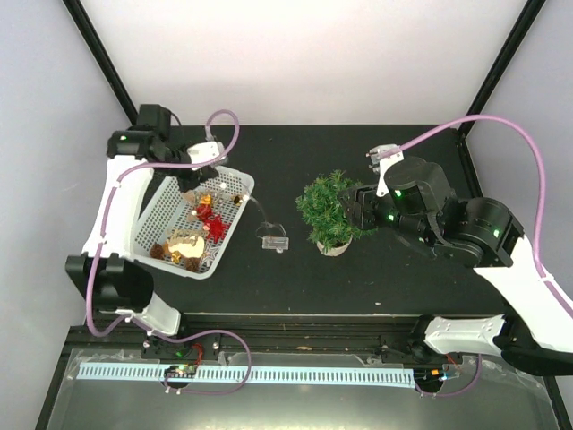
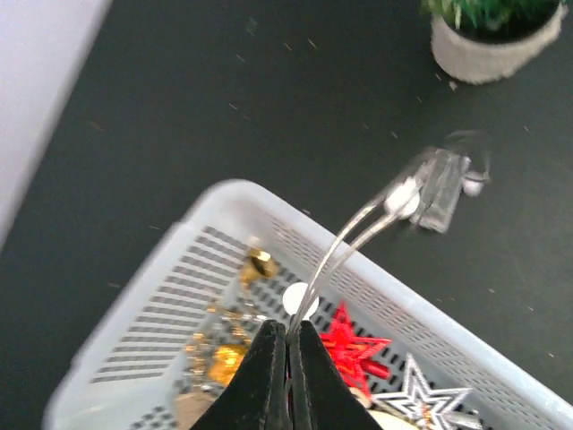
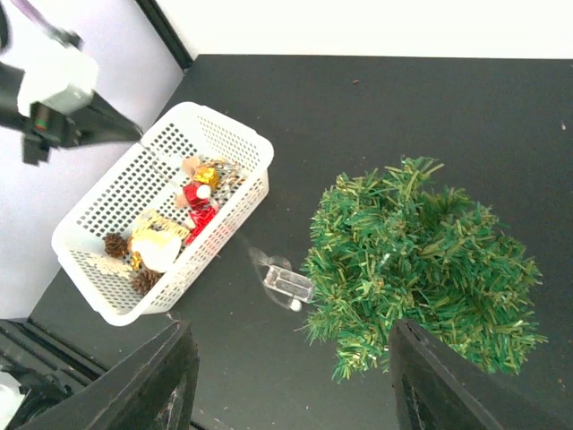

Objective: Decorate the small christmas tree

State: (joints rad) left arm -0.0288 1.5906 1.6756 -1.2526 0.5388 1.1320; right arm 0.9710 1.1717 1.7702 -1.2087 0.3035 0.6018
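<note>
The small christmas tree (image 1: 329,208), bushy dark green in a whitish pot (image 2: 488,49), stands mid-table and fills the right of the right wrist view (image 3: 421,260). My left gripper (image 2: 293,327) is above the white basket's (image 1: 143,235) far end. It is shut on a thin clear light wire (image 2: 349,246). The wire runs over the basket rim to a clear battery box (image 1: 273,242) on the table beside the tree. My right gripper (image 3: 291,331) is open and empty, just right of the tree (image 1: 351,210).
The basket (image 3: 260,148) holds a red star (image 2: 354,345), a silver star (image 2: 430,399), gold ornaments (image 2: 260,264) and pine cones. The battery box (image 3: 288,283) lies between basket and tree. Black frame posts stand at the back corners.
</note>
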